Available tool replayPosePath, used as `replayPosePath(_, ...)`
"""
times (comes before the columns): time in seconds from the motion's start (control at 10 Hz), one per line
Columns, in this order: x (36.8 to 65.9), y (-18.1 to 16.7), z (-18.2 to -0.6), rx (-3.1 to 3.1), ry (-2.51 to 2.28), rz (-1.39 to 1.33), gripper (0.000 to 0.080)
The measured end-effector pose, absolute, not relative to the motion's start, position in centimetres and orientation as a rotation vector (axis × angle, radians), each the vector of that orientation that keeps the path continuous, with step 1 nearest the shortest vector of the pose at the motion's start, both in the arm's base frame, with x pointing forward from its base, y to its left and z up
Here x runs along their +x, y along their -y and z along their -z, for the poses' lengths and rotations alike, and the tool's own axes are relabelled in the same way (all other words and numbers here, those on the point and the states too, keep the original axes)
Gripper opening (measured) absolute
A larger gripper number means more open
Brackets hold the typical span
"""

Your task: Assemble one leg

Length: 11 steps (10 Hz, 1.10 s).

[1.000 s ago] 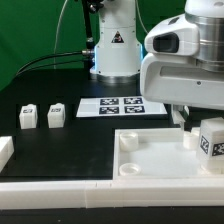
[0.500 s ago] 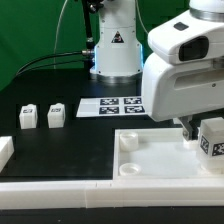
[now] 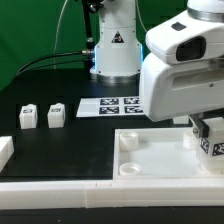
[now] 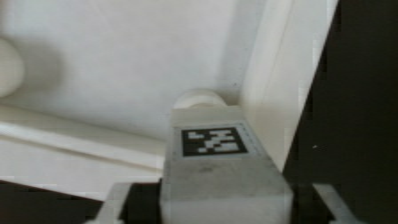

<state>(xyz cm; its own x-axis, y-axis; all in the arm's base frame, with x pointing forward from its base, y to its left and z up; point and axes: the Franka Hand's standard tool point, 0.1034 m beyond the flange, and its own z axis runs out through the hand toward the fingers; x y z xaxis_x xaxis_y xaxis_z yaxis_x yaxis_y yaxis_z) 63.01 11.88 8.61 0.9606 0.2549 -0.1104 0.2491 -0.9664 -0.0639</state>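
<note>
Green backdrop and a black tabletop (image 3: 60,150) frame the work: the fingers (image 3: 196,127) are closing on either side of one leg (image 3: 212,138), which stands on the white panel (image 3: 150,160) near its corner at the exterior view's right. That grip probably serves to screw the leg's base further into the round socket (image 4: 201,100) below, while two spare legs (image 3: 28,117) wait well apart.

The arm (image 3: 185,70) has turned in place, and it still hides part of the marker board (image 3: 112,105). The claw (image 3: 212,132), closing on the leg (image 3: 214,142), has stayed in the same place.
</note>
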Motion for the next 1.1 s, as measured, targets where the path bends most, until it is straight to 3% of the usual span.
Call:
replayPosePath(0.4,63.04,-11.74,-8.6,-3.072,0.32,-0.184,0.0294)
replayPosePath(1.1,62.88,-12.0,-8.49,-2.954,-1.032,-0.193,0.0294)
